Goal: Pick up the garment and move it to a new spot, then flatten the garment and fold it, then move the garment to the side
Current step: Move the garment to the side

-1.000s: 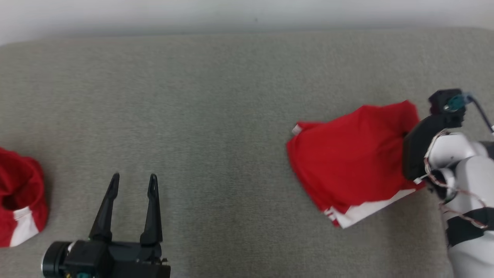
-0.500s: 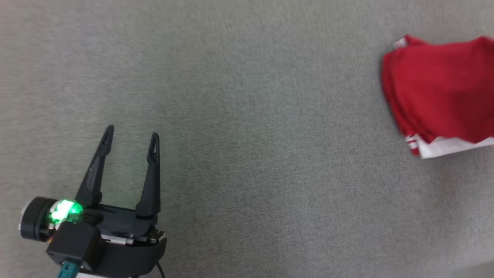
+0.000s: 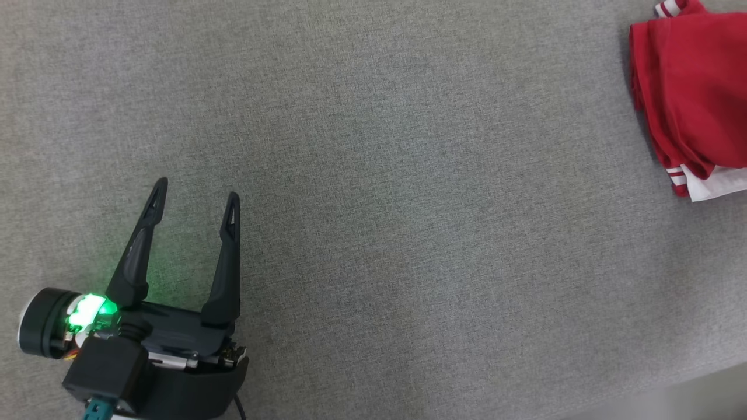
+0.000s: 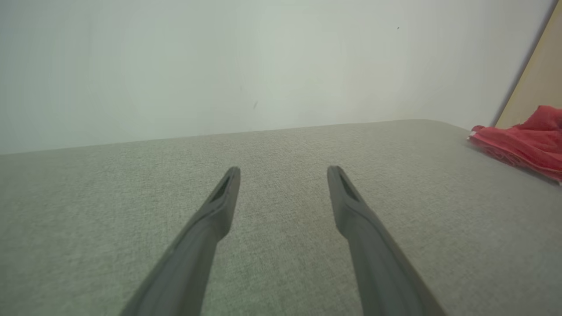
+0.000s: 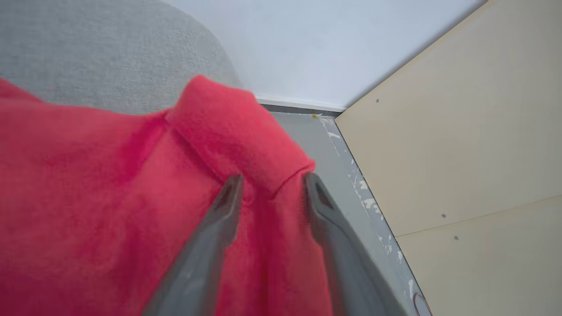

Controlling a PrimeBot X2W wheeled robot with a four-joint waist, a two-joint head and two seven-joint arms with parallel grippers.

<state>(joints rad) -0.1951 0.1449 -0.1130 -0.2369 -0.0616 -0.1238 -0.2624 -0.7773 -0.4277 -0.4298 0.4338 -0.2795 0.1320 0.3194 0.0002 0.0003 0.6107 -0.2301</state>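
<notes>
- Surface: desk [image 3: 408, 175] covered in grey woven fabric; one corner of it is rounded in the right wrist view.
- Garment [image 3: 694, 87]: red with white striped trim, lying bunched and folded over itself at the far right of the head view, partly cut off by the frame edge. A white layer shows beneath its lower edge.
- Left gripper [image 3: 196, 189]: low left in the head view, well apart from the garment. Jaws spread wide with nothing between them, pointing out over bare fabric. A green light [image 3: 87, 309] glows on its wrist.
- In the left wrist view, a plain pale wall [image 4: 219, 66] rises behind the desk's far edge.
- Right gripper [image 5: 273, 176]: directly over the garment. Jaws stand partly apart, and a thick rolled fold of red cloth sits at their tips. We cannot tell whether the fingers touch that fold.
- Beyond the garment in the right wrist view we see grey floor [image 5: 316, 131] and a beige panel [image 5: 461, 153].
</notes>
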